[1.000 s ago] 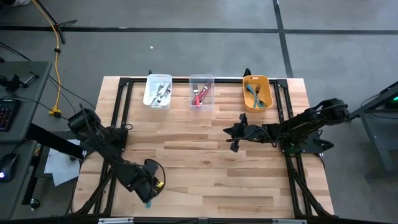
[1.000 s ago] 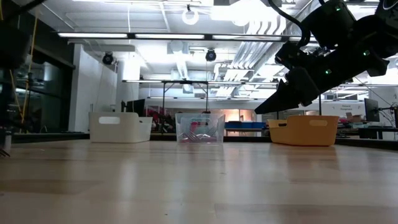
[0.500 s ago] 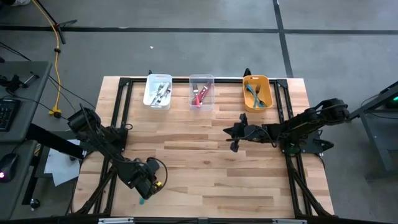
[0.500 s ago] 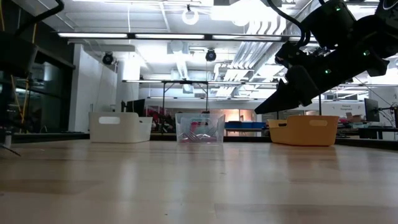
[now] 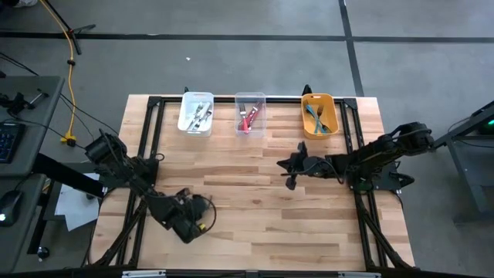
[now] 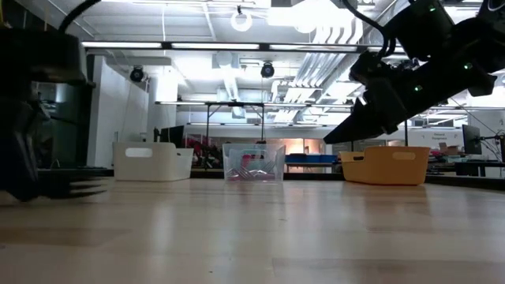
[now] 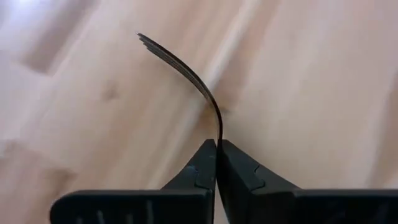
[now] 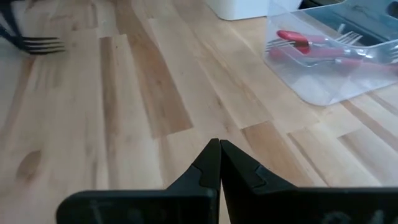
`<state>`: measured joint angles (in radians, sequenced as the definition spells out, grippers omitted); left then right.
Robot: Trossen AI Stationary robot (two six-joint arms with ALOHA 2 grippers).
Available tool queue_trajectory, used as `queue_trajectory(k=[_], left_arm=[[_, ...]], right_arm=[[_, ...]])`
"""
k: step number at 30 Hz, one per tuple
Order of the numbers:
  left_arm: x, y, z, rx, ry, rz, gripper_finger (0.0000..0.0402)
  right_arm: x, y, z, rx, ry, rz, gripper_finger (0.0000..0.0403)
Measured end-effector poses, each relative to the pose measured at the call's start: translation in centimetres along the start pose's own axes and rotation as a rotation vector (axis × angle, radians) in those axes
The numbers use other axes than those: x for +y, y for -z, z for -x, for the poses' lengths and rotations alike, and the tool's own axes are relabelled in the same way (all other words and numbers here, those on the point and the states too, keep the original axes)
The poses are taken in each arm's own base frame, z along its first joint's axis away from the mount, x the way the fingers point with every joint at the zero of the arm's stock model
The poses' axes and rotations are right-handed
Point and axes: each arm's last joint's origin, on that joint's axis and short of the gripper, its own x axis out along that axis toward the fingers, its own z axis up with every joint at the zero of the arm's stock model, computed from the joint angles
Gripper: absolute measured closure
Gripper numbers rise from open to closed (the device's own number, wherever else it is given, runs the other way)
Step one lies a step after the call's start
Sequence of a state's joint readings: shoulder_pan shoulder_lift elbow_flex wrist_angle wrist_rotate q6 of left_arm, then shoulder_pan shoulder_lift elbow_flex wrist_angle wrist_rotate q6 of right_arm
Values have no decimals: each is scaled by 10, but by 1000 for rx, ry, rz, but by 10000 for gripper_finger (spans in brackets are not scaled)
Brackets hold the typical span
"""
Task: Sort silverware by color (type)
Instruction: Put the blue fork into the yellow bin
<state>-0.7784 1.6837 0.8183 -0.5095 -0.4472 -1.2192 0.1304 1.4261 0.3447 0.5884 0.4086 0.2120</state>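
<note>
Gripping a fork [image 7: 186,68] by its handle, our left gripper [image 5: 199,218] has just snapped its fingers tight and swung off the table's near-left edge toward the white bin [image 5: 196,113], still well short of it. The fork's tines point ahead, clear of the wood. We read this as the last stray piece picked up; its handle colour is hidden, so the right bin cannot be told. Nearer than the clear bin [image 5: 249,113], to its right, and below the orange bin [image 5: 319,115], our right gripper [image 5: 287,165] waits, closed and empty.
</note>
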Motion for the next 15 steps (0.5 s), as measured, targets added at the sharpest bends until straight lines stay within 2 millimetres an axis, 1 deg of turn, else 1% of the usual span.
queue_trajectory(k=[2,4,10,15], left_arm=[[1,-1,-7,-43,51,-19,398],[1,-7,-12,-115,117,-33,399],[10,-38,-29,-395,195,-109,400],[27,-62,-36,-608,267,-139,400]], right_arm=[[4,1,2,-4,-12,7,402],[9,0,3,-16,-31,13,402],[24,1,2,-84,-93,42,402],[29,8,-3,-95,-108,59,402]])
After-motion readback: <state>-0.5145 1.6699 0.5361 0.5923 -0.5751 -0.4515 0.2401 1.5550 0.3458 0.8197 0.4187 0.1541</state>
